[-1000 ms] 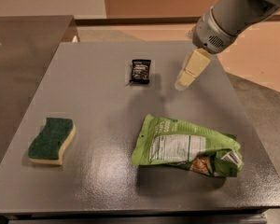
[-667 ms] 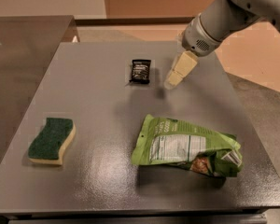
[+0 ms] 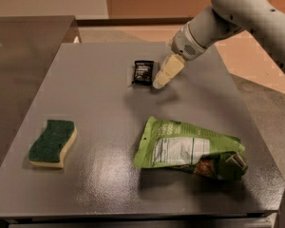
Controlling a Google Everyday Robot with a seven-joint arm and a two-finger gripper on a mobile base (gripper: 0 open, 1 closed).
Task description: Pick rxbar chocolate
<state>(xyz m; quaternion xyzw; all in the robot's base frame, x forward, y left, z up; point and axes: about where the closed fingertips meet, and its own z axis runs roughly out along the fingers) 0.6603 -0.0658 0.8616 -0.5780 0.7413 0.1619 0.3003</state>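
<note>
The rxbar chocolate (image 3: 143, 72) is a small black wrapper with white lettering, lying flat at the far middle of the grey table (image 3: 85, 108). My gripper (image 3: 160, 82) hangs from the white arm coming in from the upper right. Its cream-coloured fingers (image 3: 167, 71) point down and left, with the tips just right of the bar's right edge, close to the table surface. The gripper holds nothing.
A large green pouch with a white label (image 3: 190, 148) lies at the near right. A green-and-yellow sponge (image 3: 52, 143) lies at the near left. A steel counter (image 3: 23, 37) adjoins the table at the left.
My gripper has moved left and down, from well right of the bar to right beside its right edge. The bar, pouch and sponge have not moved.
</note>
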